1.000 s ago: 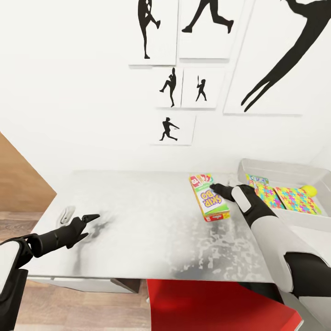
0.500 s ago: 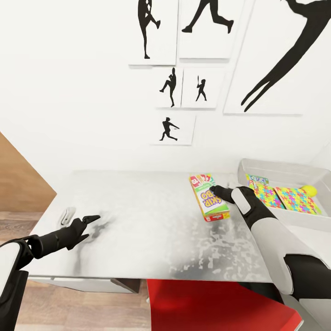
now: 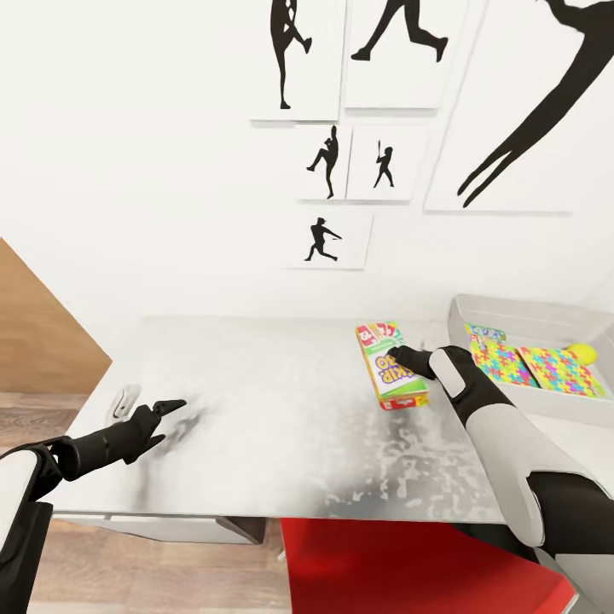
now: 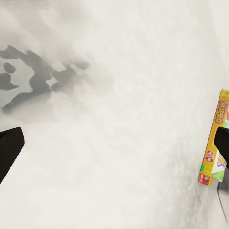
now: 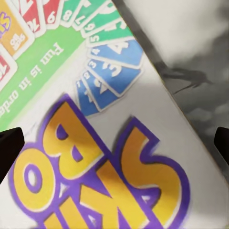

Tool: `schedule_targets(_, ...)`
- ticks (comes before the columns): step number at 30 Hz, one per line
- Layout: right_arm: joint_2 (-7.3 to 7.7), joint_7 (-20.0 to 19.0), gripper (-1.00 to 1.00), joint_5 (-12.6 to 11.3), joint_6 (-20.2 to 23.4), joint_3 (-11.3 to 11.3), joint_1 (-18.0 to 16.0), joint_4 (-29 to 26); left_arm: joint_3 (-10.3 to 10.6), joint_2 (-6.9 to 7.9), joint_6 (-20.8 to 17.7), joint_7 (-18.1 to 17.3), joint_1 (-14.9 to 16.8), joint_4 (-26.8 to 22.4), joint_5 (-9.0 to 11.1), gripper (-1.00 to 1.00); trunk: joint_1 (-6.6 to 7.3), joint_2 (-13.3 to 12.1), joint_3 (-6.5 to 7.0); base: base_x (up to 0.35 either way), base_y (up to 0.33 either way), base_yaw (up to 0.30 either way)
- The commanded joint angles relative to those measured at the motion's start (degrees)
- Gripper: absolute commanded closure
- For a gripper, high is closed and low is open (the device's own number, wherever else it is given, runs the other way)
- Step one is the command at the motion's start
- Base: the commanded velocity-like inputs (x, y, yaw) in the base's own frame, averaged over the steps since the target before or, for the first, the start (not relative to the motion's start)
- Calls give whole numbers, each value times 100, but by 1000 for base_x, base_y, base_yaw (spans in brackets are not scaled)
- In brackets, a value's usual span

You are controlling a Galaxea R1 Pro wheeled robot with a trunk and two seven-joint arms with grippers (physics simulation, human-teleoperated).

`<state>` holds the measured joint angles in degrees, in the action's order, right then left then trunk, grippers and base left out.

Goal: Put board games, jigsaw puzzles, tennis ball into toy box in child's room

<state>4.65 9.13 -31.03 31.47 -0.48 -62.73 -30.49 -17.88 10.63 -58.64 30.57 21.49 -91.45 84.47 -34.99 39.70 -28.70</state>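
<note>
Two jigsaw puzzles (image 3: 533, 365) already lie flat in the toy box (image 3: 522, 311) at the right end of the table (image 3: 256, 409) in the head view, with the tennis ball (image 3: 585, 351) tucked in the box's far right corner and a sliver of a blue printed box (image 3: 483, 333) at the back, likely the small board game. So most of the load looks done; the SKIP BO box (image 3: 388, 364) is out on the tabletop just left of the toy box, and a green-white game is nowhere to be judged from here. SKIP BO lies flat, face up, long axis running away from the robot and leaning slightly left at the far end. The right gripper (image 3: 399, 354) hovers right over its middle; the left gripper (image 3: 162, 411) hangs low over the table's left part, well apart from everything. From the left wrist view, the SKIP BO box (image 4: 215, 143) shows edge-on far across the bare tabletop (image 4: 119, 143), and the dark fingertips (image 4: 9, 150) sit at the frame's two sides, spread wide. From the right wrist view, the SKIP BO lid (image 5: 95, 143) is very close below, logo large, with the fingertips (image 5: 8, 148) again far apart at either edge, wide and empty, the box not yet grasped.
</note>
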Motion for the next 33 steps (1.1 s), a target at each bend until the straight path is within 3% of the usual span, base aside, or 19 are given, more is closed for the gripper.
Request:
schedule_targets(1, 0, 45, -100, -61, 24, -4, -2, -10, -5, 0, -16, 60, 4, -4, 60, -100, -1, 6, -6, 0, 10, 0)
schedule_targets(27, -9, 28, -100, -52, 26, 4, -2, -10, 13, -9, -15, 55, 4, -11, 63, -100, -1, 6, 23, 0, 1, 39)
schedule_targets(33, -8, 28, -100, -52, 26, 4, -2, -10, 13, -11, -16, 55, 4, -8, 65, -100, -1, 6, 23, -107, 144, 11)
